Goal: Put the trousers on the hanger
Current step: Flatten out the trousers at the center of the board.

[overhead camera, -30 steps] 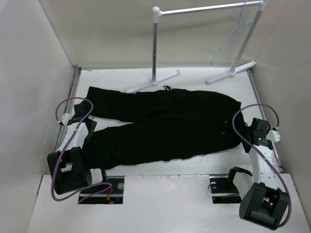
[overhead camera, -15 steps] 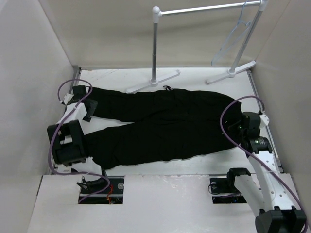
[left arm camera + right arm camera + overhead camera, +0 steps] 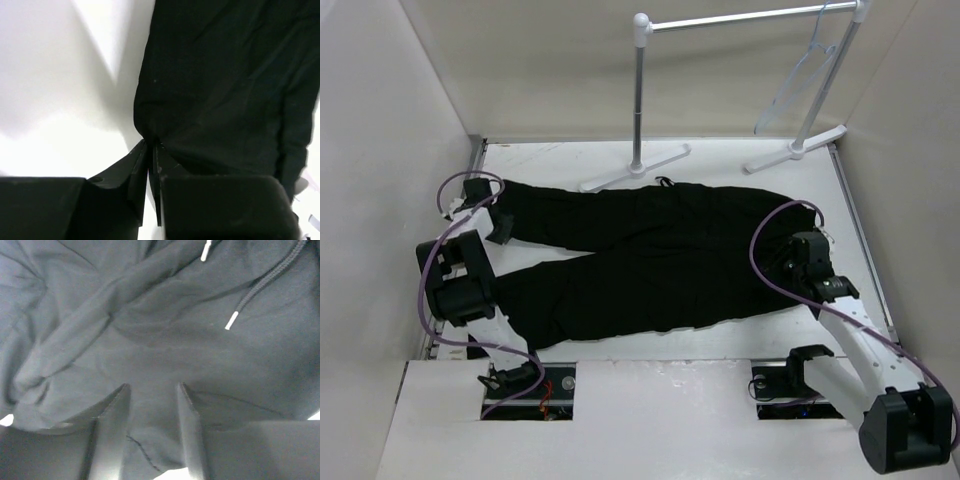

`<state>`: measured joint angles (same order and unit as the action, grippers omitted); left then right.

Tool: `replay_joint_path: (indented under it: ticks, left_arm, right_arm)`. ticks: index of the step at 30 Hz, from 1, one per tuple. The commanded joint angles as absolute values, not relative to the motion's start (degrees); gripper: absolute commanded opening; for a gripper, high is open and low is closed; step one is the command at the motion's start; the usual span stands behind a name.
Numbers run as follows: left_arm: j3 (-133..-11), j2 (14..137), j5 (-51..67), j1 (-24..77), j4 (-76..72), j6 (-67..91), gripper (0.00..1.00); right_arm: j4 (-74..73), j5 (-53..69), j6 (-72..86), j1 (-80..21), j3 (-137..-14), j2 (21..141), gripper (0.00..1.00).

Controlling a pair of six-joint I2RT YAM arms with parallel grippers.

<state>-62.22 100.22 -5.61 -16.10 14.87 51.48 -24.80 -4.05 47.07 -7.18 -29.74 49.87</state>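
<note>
The trousers point(image 3: 660, 265) lie flat on the tabletop point(image 3: 720, 160), their long axis running from the left edge to the right edge. The waist is toward the right edge and both leg ends point left. The left gripper point(image 3: 150, 147) sits at the far leg's cuff, jaws closed tight on a pinch of hem. The right gripper point(image 3: 152, 387) is over the waist near a drawstring point(image 3: 260, 285), jaws partly spread, holding nothing. The hanger point(image 3: 798, 85) hangs on the rack point(image 3: 638, 95) at the far right corner.
</note>
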Motion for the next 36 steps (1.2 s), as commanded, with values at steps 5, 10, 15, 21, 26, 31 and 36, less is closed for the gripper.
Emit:
replay_joint_path:
  ticks: [5,10,15,21,26,31,36]
  left_arm:
    - [-64.9,85.0,-16.3,-16.4,25.7,49.6,0.25]
    - [-66.6,83.4,-19.2,-16.9,30.7,46.0,0.6]
    - [-65.9,85.6,-15.4,-21.0,26.0,45.7,0.61]
    - [-70.1,97.6,-6.8,-21.5,19.0,45.3,0.56]
    - [-71.3,102.6,-7.8,-20.7,17.3,45.8,0.36]
    - [-70.3,103.0,-13.5,-23.0,20.2,47.0,0.11]
    - [-70.5,98.3,-18.6,-23.2,23.4,46.9,0.19]
  right_arm:
    - [-20.8,-6.4,46.5,-4.6,-29.1,56.2,0.69]
    - [-19.2,-5.9,47.6,-5.1,-30.1,58.2,0.74]
    - [-16.6,-3.6,47.6,-6.2,-30.8,59.5,0.61]
    - [-14.1,-0.2,47.8,-8.2,-31.3,61.2,0.21]
    - [-14.3,-0.4,48.0,-8.4,-30.9,60.4,0.27]
    - [-16.8,-2.5,48.5,-5.3,-32.1,58.0,0.47]
    - [-16.9,-3.2,49.0,-2.8,-38.6,59.5,0.61]
